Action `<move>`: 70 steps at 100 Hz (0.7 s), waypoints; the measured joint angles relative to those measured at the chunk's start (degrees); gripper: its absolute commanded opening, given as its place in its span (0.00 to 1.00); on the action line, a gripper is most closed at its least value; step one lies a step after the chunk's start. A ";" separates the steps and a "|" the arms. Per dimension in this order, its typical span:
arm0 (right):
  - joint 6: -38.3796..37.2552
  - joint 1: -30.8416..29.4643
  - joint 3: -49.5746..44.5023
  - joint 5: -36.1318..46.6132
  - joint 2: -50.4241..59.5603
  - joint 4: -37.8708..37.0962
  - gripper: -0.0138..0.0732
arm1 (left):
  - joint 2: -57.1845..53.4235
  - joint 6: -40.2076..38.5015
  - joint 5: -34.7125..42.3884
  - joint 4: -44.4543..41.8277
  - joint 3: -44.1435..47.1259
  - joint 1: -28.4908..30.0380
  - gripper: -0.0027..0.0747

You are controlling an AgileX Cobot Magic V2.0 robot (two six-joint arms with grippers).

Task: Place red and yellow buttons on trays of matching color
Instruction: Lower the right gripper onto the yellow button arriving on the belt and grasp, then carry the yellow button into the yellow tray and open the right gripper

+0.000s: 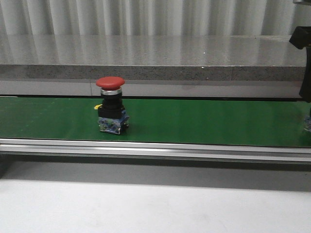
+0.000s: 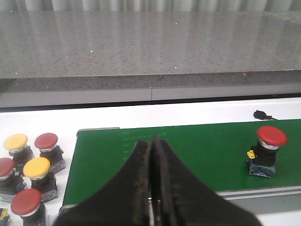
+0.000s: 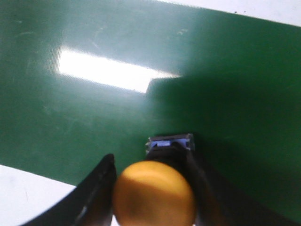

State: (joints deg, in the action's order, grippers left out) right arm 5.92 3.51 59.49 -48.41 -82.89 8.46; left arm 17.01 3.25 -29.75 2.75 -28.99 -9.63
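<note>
Right now we see a yellow-capped push button (image 3: 154, 193) sitting between the black fingers (image 3: 91, 188) of our right gripper (image 3: 150, 188), its blue base resting on the green conveyor belt (image 3: 94, 108); the fingers flank the cap closely on both sides, though we cannot tell whether they actually press on it. Our left gripper (image 2: 151, 188) hangs above the near end of the belt with its jaws pressed together, holding nothing. A red mushroom-capped push button (image 1: 111, 104) stands upright on the belt, well apart from that gripper. Off the belt's end, on the white table (image 2: 47, 122), we see a cluster of red and yellow buttons (image 2: 29, 174).
</note>
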 measured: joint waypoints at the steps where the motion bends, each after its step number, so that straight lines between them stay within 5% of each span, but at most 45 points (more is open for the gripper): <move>1: 0.00 0.00 0.00 -0.01 0.00 0.00 0.40 | 0.00 0.00 0.00 0.00 0.00 0.00 0.01; 30: -1.11 -2.43 0.00 0.81 3.57 0.00 0.39 | 0.00 0.00 0.00 0.00 0.00 0.00 0.01; 70: -4.30 -25.95 0.00 1.07 10.75 -2.30 0.39 | 0.00 0.00 0.00 0.00 0.00 0.00 0.01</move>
State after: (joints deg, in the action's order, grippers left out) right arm 1.62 -22.45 59.49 -47.34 -72.14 6.16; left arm 17.01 3.25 -29.75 2.75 -28.99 -9.63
